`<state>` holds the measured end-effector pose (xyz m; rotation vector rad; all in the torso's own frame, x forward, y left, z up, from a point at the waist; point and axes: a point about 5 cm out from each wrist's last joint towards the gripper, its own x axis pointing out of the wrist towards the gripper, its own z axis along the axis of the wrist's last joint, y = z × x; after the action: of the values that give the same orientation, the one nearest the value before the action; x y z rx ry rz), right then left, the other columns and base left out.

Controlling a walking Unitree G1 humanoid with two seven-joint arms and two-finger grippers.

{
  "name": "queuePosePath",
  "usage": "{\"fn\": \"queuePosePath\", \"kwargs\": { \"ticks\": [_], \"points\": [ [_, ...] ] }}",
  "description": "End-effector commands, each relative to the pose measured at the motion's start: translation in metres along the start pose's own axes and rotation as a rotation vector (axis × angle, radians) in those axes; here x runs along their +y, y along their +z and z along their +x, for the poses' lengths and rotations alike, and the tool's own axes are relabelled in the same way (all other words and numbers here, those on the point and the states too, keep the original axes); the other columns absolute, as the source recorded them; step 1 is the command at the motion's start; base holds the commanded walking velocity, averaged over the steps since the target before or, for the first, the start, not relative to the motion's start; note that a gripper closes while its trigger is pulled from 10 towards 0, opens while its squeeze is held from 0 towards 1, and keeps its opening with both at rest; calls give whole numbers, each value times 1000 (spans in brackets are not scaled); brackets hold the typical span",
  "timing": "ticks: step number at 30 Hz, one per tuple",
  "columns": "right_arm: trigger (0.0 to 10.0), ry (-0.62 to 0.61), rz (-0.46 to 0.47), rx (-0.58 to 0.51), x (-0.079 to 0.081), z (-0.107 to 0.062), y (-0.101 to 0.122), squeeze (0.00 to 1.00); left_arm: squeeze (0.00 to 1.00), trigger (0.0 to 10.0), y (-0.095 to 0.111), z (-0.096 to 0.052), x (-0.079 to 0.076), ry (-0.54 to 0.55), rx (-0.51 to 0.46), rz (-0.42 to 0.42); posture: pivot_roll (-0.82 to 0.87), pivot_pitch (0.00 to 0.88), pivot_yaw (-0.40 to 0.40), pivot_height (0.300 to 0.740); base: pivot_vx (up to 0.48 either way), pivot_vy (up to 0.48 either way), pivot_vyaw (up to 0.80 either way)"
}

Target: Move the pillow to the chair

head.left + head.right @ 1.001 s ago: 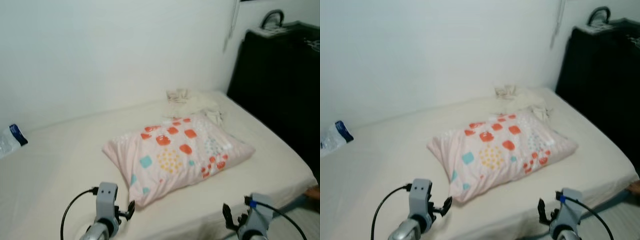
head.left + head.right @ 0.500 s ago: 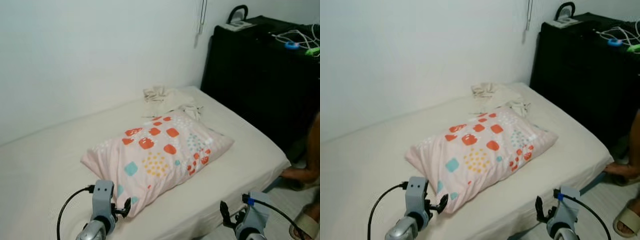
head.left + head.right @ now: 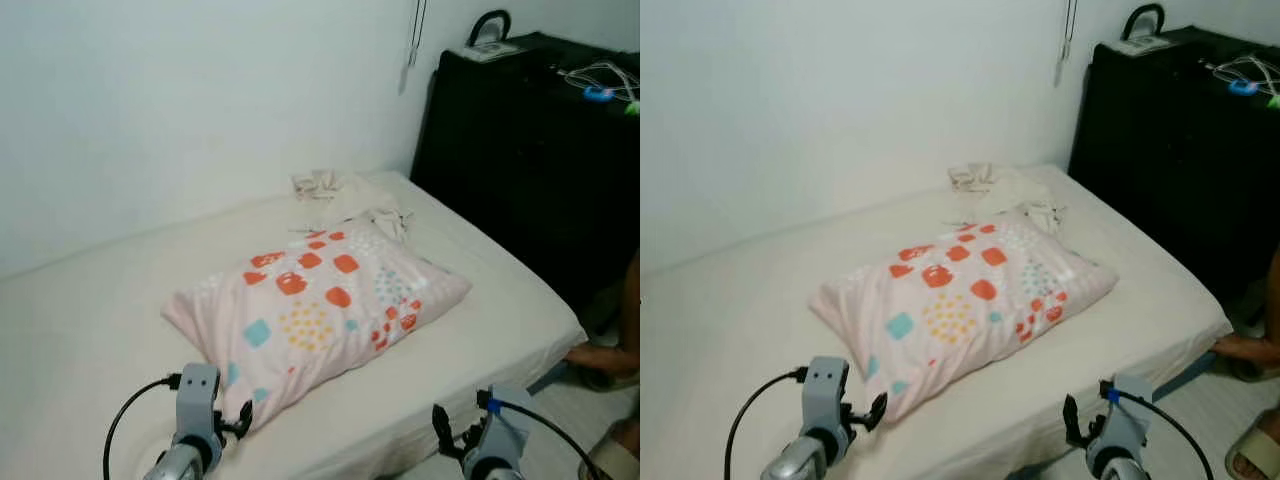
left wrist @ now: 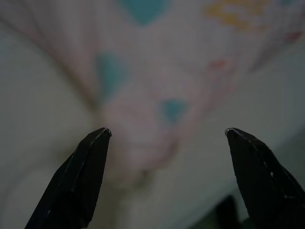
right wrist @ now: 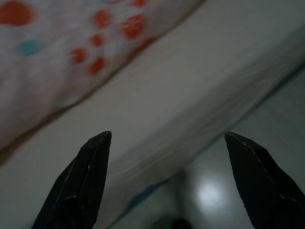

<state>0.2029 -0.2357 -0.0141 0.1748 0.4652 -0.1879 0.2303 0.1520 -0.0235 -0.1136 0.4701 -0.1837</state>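
A pale pink pillow (image 3: 320, 305) with orange, teal and yellow patches lies across the middle of the cream bed (image 3: 90, 330). My left gripper (image 3: 240, 420) hovers low at the pillow's near left corner, open, and the left wrist view looks past its fingers (image 4: 76, 176) at that corner of the pillow (image 4: 157, 109). My right gripper (image 3: 447, 436) hangs open by the bed's front edge, to the right of the pillow, with the mattress side (image 5: 157, 124) ahead of it.
A crumpled white cloth (image 3: 345, 195) lies at the far end of the bed by the wall. A tall black cabinet (image 3: 530, 150) with cables on top stands to the right. A person's foot (image 3: 600, 352) rests on the floor by the bed's right corner.
The camera has swung right over the last second, bringing more of the cabinet and the person's foot into view. Both grippers sit at about the same place in the picture as before and stay open.
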Motion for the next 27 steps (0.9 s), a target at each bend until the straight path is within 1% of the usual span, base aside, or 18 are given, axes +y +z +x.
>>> {"fn": "queuePosePath", "kwargs": {
  "ticks": [1,10,12,27],
  "points": [
    [10000,7,10,1,3,0,-1,0,0,10000,-3,-2,3,5,17,5,-143,58,64,740,0,-435,0],
    [10000,6,11,-1,3,0,-1,0,0,10000,-3,-2,3,6,17,5,-143,59,65,740,0,-406,0],
    [10000,6,10,-1,2,0,0,0,0,10000,-3,-1,4,21,19,-12,-143,59,64,740,0,0,0],
    [10000,7,7,2,2,0,0,0,0,10000,-4,-1,4,25,25,-11,-143,59,61,740,0,0,0]
  ]
}}
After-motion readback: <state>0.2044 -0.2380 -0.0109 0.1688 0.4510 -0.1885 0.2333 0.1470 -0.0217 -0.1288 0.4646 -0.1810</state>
